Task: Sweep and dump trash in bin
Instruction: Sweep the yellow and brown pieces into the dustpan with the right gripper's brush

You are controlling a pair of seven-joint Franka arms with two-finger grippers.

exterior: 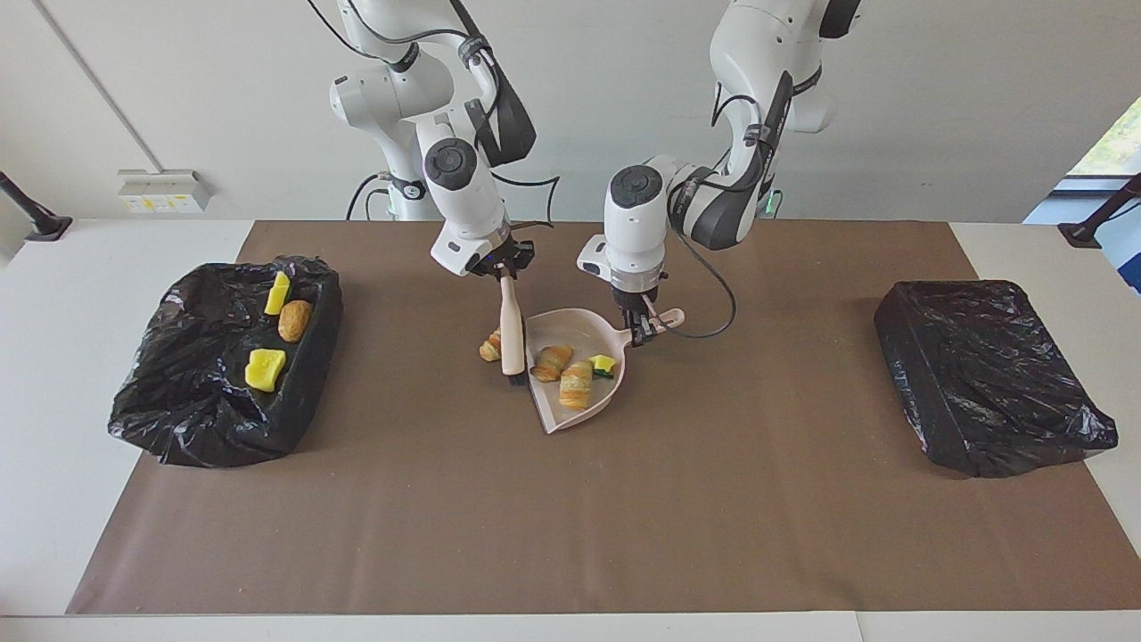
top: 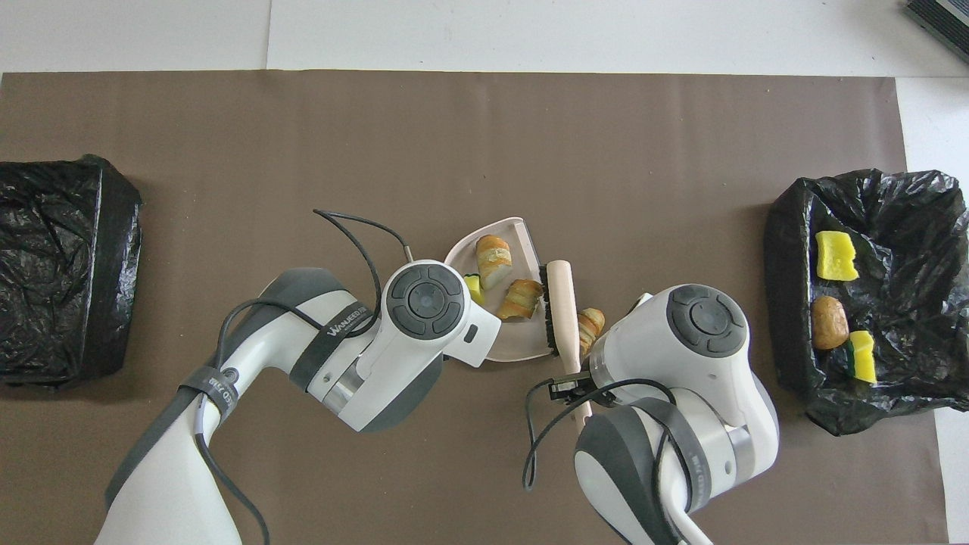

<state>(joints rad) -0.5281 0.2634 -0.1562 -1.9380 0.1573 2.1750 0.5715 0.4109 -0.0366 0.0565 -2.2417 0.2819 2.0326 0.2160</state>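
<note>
Pink dustpan (exterior: pixel 570 397), beige brush (exterior: pixel 511 337), orange-brown and yellow scraps (exterior: pixel 575 383), glossy black bin bags (exterior: pixel 214 419), brown mat (exterior: pixel 624 535), white table (exterior: pixel 53 401).

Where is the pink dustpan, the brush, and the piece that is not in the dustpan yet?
pink dustpan (exterior: pixel 570 421): facing view, rim at its open end.
brush (exterior: pixel 511 334): facing view, middle of its handle.
bread-like scrap (exterior: pixel 489 346): facing view, its middle, on the paper beside the brush.

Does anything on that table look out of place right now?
One bread-like lump lies on the brown mat, on the wrong side of the brush, outside the pink dustpan that already holds two lumps and a yellow scrap. The brush seems to have passed over it. Nothing else stands out.
</note>
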